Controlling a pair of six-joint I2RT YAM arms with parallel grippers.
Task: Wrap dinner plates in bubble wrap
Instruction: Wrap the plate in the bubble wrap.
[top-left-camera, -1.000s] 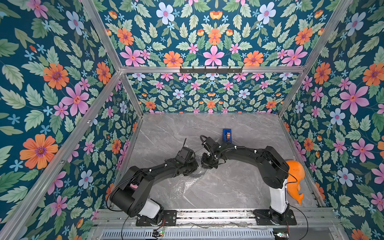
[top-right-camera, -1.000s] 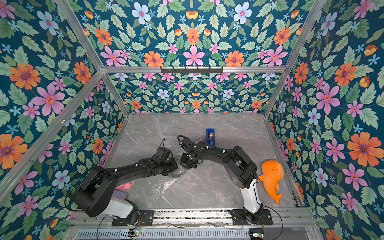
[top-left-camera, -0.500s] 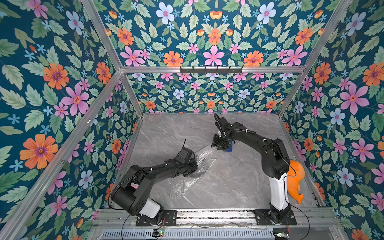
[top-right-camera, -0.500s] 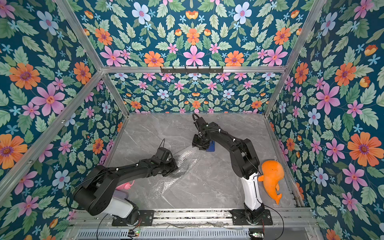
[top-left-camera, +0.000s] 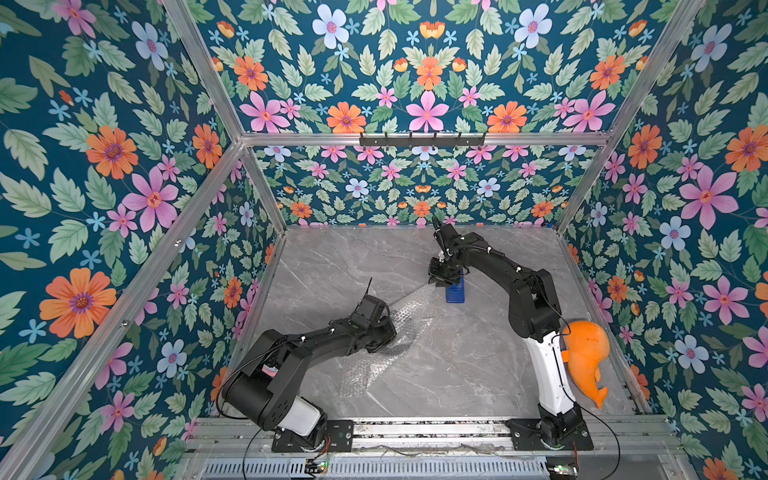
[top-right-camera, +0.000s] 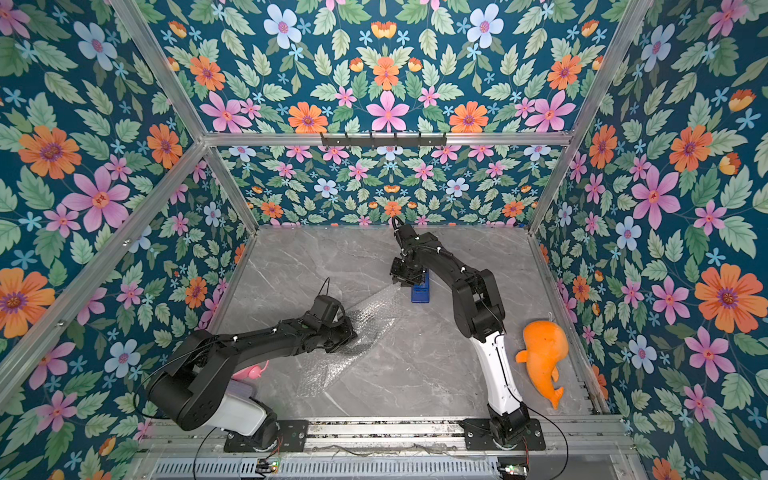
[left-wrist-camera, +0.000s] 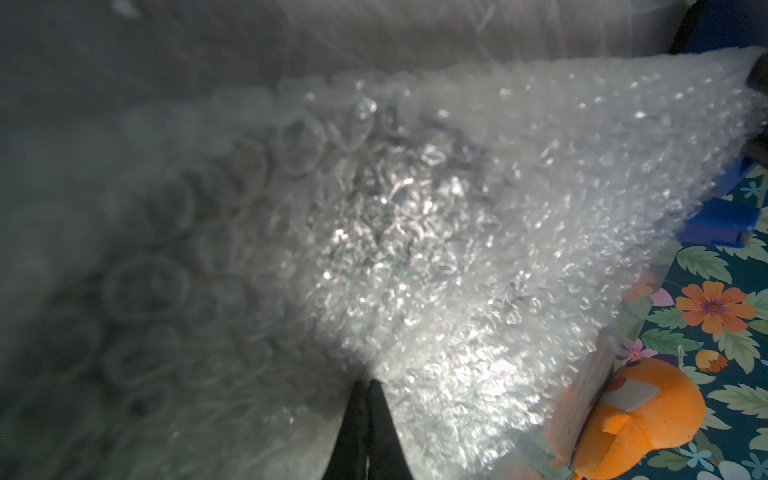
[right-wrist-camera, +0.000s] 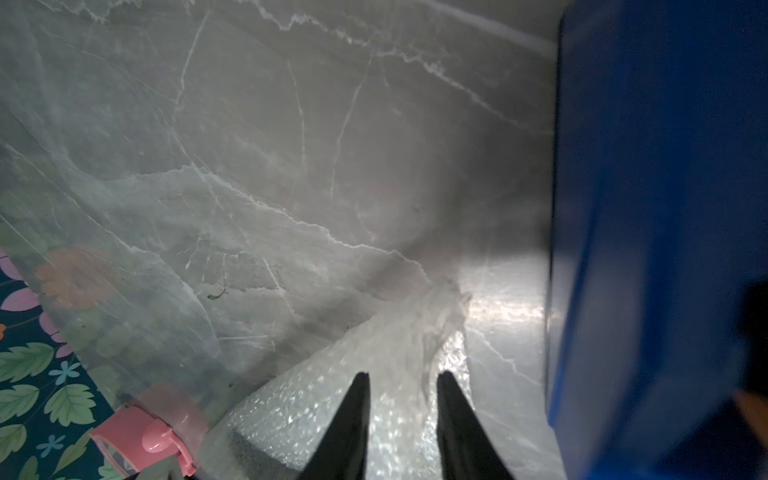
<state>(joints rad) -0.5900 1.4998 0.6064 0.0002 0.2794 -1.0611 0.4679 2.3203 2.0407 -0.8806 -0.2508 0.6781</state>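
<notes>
Dim, blurry wrist views; glare on bubble wrap (left-wrist-camera: 457, 291).

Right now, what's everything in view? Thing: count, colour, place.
bubble wrap: 1, clear, mid-table, running from left claw up to right claw
dark patch: 1, under the wrap by left claw; may be the plate, which isn't plainly visible
tape dispenser: 1, blue, beside right claw
whale toy: 1, orange, table's right edge by right arm's base
pink object: 1, behind left arm, kind unclear
table: 1, grey marble
hook rail: 1, black, back wall
left arm, right arm: 2, black with white base links
left claw: shut, at the wrap
right claw: open, wrap corner between its fingers
</notes>
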